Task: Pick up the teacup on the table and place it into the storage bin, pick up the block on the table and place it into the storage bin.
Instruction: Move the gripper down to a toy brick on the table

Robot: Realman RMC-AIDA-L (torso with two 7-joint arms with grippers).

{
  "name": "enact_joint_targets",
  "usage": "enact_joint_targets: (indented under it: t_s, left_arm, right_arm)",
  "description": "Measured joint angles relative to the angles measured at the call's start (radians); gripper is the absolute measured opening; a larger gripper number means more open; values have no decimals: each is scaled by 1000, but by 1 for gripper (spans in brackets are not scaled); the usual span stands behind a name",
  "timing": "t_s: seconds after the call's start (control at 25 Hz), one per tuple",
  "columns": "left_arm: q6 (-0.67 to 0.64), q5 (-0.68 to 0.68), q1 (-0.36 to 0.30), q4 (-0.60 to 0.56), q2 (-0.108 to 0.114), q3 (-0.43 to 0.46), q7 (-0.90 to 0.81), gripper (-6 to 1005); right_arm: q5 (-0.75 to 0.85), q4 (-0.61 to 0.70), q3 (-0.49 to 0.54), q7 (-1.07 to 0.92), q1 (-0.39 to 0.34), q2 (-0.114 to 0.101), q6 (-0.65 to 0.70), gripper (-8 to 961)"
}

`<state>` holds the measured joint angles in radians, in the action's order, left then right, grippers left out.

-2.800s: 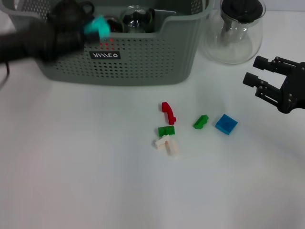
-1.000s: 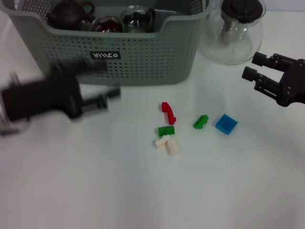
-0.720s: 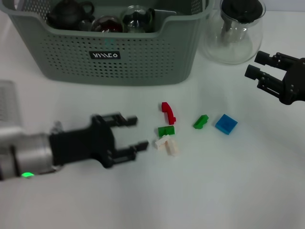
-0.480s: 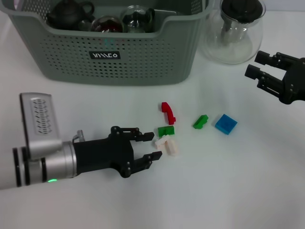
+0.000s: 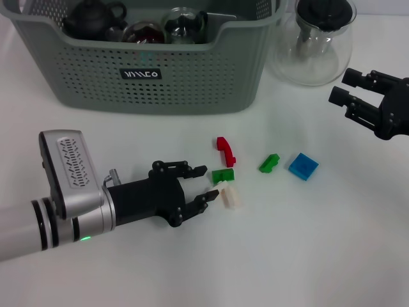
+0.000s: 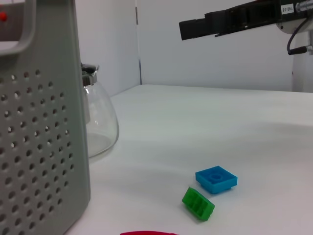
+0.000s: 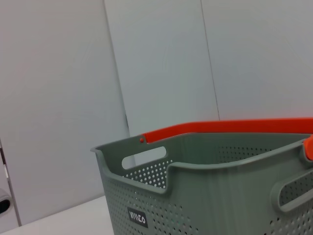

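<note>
- Your left gripper (image 5: 203,183), black-fingered on a silver arm, sits low over the white table (image 5: 307,256) with its fingers partly open and nothing between them.
- Its fingertips point at the small cluster of blocks: one tip is just beside the small green rectangular block (image 5: 223,174), the other touches or nearly touches the white plastic block (image 5: 229,196); you cannot tell which.
- Just behind the green block lies a curved red plastic piece (image 5: 225,151).
- Further towards your right side sit a second small green block (image 5: 269,163) and a flat blue square block (image 5: 303,166), close together but apart; the left wrist view shows both resting flat on the table.
- The large grey-green perforated storage bin (image 5: 192,77) stands at the far side of the table, its black label facing you.
- Inside the bin you can see a dark brown teapot (image 5: 94,16), a glass cup of dark red liquid (image 5: 143,32) and a clear round glass vessel (image 5: 183,25).
- A clear glass carafe with a black lid (image 5: 315,41) stands just beside the bin.
- Your right gripper (image 5: 353,96) hangs above the table near the carafe, fingers parted and empty, well apart from the blocks.
</note>
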<state>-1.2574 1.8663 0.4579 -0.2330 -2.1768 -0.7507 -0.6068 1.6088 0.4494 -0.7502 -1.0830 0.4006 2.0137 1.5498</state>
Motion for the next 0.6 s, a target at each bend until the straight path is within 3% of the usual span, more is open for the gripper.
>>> enact_joint_targets:
  t_s: [0.6]
  left_arm:
    - [62, -1, 40, 82, -1, 0, 3, 408]
  right_arm:
    - [4, -7, 0, 0, 1, 2, -1, 505]
